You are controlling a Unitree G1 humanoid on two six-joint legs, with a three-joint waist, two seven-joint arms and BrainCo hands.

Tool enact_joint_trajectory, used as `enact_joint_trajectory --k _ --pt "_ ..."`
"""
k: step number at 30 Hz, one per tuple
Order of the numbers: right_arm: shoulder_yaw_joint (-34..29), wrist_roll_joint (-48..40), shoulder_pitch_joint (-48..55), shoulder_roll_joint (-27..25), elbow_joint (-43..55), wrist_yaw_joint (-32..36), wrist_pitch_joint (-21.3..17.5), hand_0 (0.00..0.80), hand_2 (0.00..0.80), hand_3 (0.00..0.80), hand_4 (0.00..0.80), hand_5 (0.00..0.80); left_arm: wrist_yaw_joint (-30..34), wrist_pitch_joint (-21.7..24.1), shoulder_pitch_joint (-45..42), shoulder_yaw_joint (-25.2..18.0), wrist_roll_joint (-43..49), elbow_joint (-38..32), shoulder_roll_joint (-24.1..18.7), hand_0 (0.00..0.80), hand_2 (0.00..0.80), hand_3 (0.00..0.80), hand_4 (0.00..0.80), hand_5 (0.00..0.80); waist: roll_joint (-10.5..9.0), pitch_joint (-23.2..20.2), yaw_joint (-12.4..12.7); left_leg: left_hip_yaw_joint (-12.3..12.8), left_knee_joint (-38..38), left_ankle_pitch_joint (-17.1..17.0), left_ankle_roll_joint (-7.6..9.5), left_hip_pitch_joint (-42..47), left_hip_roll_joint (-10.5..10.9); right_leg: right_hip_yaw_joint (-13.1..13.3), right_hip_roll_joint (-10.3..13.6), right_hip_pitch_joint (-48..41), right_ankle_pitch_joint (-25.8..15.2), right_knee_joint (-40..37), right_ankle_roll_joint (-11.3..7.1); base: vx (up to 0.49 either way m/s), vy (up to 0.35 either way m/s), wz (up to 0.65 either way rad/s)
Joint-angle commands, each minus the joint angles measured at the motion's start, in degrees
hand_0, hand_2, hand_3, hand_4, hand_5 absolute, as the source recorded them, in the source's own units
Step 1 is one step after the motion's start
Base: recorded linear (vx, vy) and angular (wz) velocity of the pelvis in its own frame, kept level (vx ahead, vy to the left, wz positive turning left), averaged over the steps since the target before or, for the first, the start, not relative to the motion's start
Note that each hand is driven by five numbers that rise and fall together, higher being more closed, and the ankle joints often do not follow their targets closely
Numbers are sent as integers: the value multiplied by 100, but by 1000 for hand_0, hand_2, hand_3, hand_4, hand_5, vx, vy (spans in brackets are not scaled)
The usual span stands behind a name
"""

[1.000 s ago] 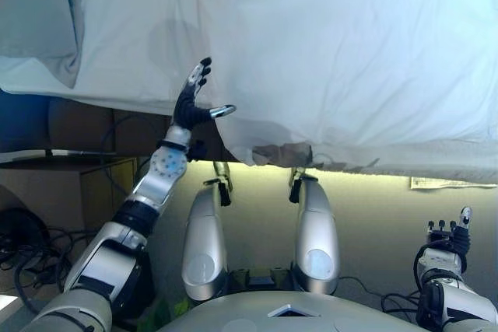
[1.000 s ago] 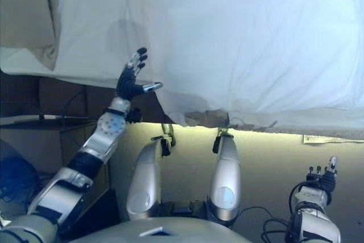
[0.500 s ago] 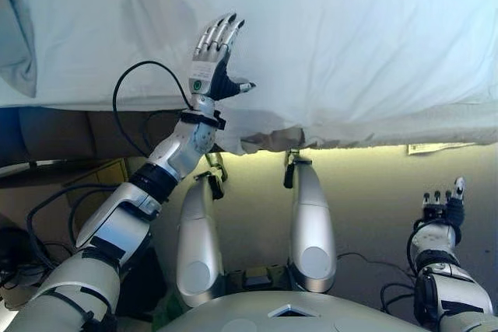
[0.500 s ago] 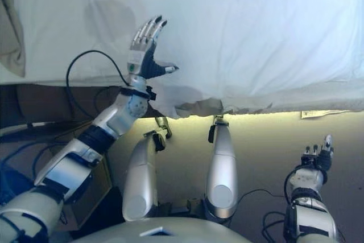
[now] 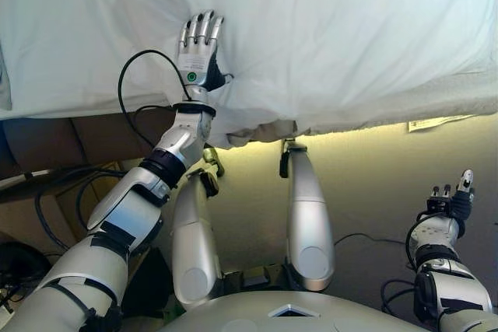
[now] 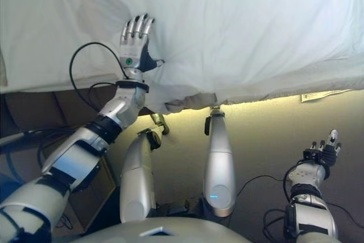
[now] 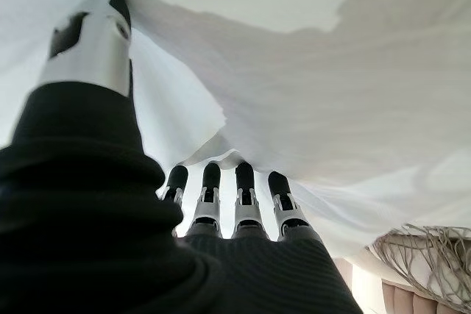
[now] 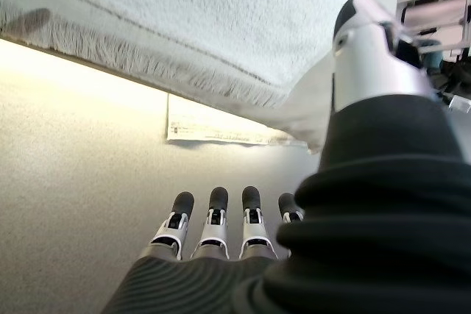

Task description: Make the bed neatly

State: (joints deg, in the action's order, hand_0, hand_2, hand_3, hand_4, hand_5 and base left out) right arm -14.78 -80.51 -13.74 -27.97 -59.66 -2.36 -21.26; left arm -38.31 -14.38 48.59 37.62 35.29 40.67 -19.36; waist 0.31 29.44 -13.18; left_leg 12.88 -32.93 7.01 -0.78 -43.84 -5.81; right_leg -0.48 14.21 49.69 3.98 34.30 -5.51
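A: What fills the scene?

B: The bed [image 5: 47,126], covered by a white sheet [image 5: 350,29] that spreads over all of the top in view and hangs over the near edge. It is the thing to be tidied, and it lies on the bed, not lifted.

A: Does it lie flat?

B: Mostly. Shallow creases run across it, and at the near edge, just right of the left arm, a bunched fold [image 5: 257,131] droops below the hem line. A fringed border [image 8: 147,64] runs along that hanging edge toward the right.

A: Where is the left hand [image 5: 198,48]?

B: On the sheet near the bed's near edge, toward its left. Its fingers [image 7: 245,182] are straight and side by side, laid against the cloth, the thumb [image 7: 92,42] apart and pressed into a fold. It grips nothing; it looks like a flat press or a smoothing stroke.

A: And the right hand [image 6: 318,155]?

B: Low over the floor [image 5: 373,184], well apart from the bed, fingers straight and relaxed, holding nothing. It looks idle.

A: Anything else?

B: A small paper slip [image 8: 213,129] lies on the floor just under the bed's near edge, to the right.

A: How far along, by your reckoning?

B: The sheet is already spread, so the main covering seems done. What is left, as I judge it: smoothing the creases, and straightening the bunched fold so the near edge hangs even. The head of the bed and any pillows are out of view, so I can't speak for them.
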Motion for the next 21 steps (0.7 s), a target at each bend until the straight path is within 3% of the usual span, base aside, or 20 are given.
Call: enact_joint_trajectory --k 1,2,3,8,18,21 --pt "97 -176 123 -563 83 -37 -380 0 0 0 0 0 342 -86 248 167 -106 286 241 405 405 405 405 405 129 35 -161 -404 -241 -85 -285 -187 -362 253 134 -53 83 198 -153 0 0 0" --pt "135 -172 83 -570 91 -70 -396 0 0 0 0 0 461 -159 253 200 -131 326 267 540 540 540 540 540 135 35 -163 -401 -262 -77 -275 -216 -366 262 132 -15 93 229 -143 0 0 0" --pt "155 -157 54 -563 97 -89 -413 0 0 0 0 0 523 -219 264 220 -159 356 287 791 791 791 791 791 140 35 -169 -399 -269 -79 -271 -238 -370 272 127 19 98 255 -138 0 0 0" --pt "193 -162 -14 -583 33 -45 -447 0 0 0 0 0 685 -354 308 267 -263 554 338 800 800 800 800 800 156 35 -199 -372 -278 -98 -251 -297 -394 307 122 125 109 320 -117 0 0 0" --pt "225 -330 -114 -613 -256 192 -504 0 0 0 0 0 531 -30 351 246 -439 617 260 800 800 800 800 800 188 35 -143 -380 -224 -155 -267 -240 -418 250 142 84 122 343 -89 0 0 0" --pt "207 -303 -211 -639 -257 50 -496 0 0 0 0 0 462 59 274 241 -504 560 271 800 800 800 800 800 198 35 -116 -336 -80 -338 -223 -184 -417 181 175 29 -31 207 -43 -73 11 1"
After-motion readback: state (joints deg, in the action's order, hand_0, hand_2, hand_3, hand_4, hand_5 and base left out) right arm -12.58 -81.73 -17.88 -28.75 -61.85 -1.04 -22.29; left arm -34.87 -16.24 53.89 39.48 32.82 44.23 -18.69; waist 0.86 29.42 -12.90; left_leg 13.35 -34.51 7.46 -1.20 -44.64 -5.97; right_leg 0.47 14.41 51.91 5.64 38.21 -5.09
